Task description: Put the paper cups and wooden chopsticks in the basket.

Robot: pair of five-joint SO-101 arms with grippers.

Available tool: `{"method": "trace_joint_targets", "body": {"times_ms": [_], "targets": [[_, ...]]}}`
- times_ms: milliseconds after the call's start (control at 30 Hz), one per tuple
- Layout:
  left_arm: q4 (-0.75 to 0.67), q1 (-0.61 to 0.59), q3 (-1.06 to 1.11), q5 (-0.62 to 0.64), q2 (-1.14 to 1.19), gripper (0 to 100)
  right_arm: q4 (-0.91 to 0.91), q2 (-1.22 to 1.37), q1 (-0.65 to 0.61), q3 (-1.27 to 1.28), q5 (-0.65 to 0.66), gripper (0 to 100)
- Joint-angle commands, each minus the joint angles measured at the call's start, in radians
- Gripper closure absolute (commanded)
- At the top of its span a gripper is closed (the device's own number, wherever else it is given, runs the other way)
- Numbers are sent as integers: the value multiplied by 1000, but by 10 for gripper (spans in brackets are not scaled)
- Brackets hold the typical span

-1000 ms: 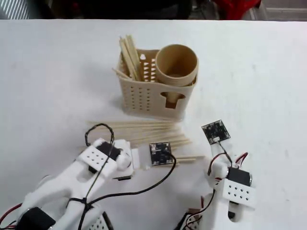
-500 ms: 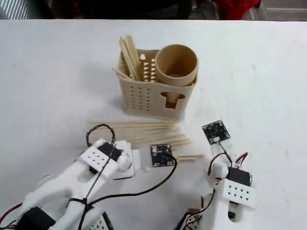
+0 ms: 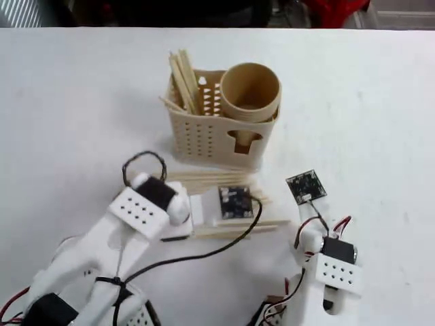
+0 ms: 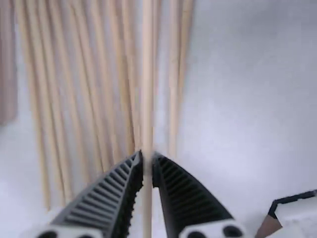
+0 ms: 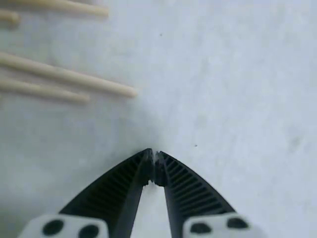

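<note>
1. Here the left tool (image 4: 147, 166) is clenched on a single pale wooden chopstick (image 4: 147, 74), which is pinched between the ribbed black jaws and runs straight out ahead of them
2. That grasp sits at the near edge of the loose pile of wooden chopsticks (image 3: 204, 180), which lies flat on the white counter (image 3: 81, 102), just near of the beige perforated plastic basket (image 3: 217, 139)
3. The basket stands at the far middle and already holds a stack of tan paper cups (image 3: 250, 92) in its right half and an upright bundle of chopsticks (image 3: 182, 75) in its left
4. Over at the near right, the right tool (image 5: 154, 163) is closed on nothing, jaws together above bare counter, with a few chopstick tips lying just beyond it
5. Step in hand, as I read it: taking one stick off the pile; the cups look finished, while plenty of sticks still wait on the counter
6. The next move calls for a lift clear of the pile, a carry to the far side and a tilt toward upright, then a release beside the bundle; such a thin stick could swivel in the jaws
</note>
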Motion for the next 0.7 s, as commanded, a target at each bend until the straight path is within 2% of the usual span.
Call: {"method": "trace_joint_targets", "body": {"times_ms": [0,200,367,500,667], "targets": [[149,-19,-259,3,-27,977,-15,-13,5,-5,-8,981],[305,-81,-703,78,-28,977,-15,-13,4,-5,-8,981],[339,-81,-1111,252,-19,977,-15,-13,4,-5,-6,981],[229,-81,-1237,390,-19,977,-15,-13,2,-5,-6,981],[-83,-145,-1166,580,-16,977,-15,-13,2,-5,-6,981]]}}
